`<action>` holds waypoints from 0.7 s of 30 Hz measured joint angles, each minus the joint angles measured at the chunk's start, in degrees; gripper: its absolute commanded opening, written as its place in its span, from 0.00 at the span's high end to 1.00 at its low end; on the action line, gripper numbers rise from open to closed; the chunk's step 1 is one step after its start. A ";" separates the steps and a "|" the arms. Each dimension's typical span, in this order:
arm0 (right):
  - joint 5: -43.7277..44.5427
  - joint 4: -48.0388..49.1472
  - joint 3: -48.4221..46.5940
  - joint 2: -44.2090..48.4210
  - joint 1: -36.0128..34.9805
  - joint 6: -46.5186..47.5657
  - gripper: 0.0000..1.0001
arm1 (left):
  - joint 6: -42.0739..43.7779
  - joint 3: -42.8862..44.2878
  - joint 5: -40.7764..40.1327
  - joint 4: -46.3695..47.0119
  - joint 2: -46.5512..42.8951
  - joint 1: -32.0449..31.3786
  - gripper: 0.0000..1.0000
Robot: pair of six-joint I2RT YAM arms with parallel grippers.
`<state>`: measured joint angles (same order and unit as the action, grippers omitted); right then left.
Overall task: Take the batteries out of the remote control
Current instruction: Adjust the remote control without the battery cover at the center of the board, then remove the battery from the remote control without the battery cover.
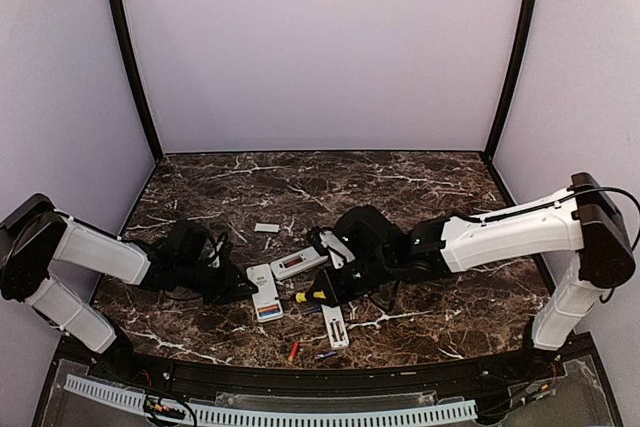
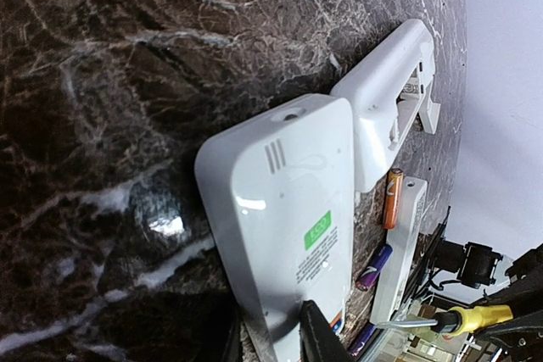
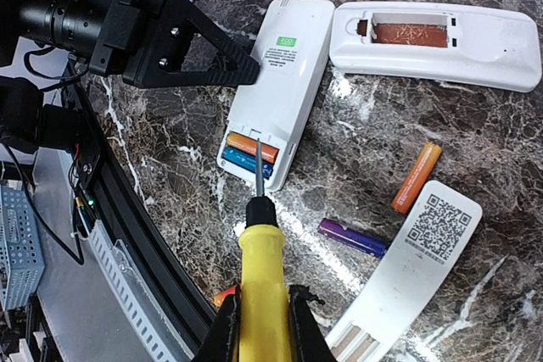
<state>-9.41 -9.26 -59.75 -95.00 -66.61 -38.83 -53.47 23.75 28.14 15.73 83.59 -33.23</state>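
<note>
A white remote (image 3: 284,74) lies back up with its compartment open, holding an orange battery (image 3: 252,147) and a blue battery (image 3: 246,164). My right gripper (image 3: 259,321) is shut on a yellow-handled screwdriver (image 3: 260,269); its tip rests over the orange cell. My left gripper (image 2: 271,341) is shut on this remote's (image 2: 288,226) side edge. It also shows in the top view (image 1: 240,285), with the right gripper (image 1: 325,292) beside it. A loose orange battery (image 3: 417,177) and a purple one (image 3: 352,237) lie on the table.
A second white remote (image 3: 437,44) with an empty compartment lies farther back. A third white remote with a QR code (image 3: 411,273) lies near the loose cells; a small cover (image 1: 266,228) lies behind. A red battery (image 1: 293,350) and a blue one (image 1: 325,354) lie by the table's front edge.
</note>
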 measured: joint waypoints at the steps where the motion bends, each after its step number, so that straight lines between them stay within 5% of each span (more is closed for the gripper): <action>1: -0.15 -0.17 -0.44 -0.39 -0.11 -0.09 1.00 | -0.04 -0.02 0.07 0.11 0.09 0.00 0.78; 21: 0.26 -5.05 -4.04 -3.72 -0.76 -1.81 1.00 | -0.07 -0.28 0.74 0.55 0.22 0.02 0.83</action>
<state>-9.15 -14.31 -63.79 -98.72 -67.37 -40.64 -53.54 23.46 28.88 16.27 83.81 -33.21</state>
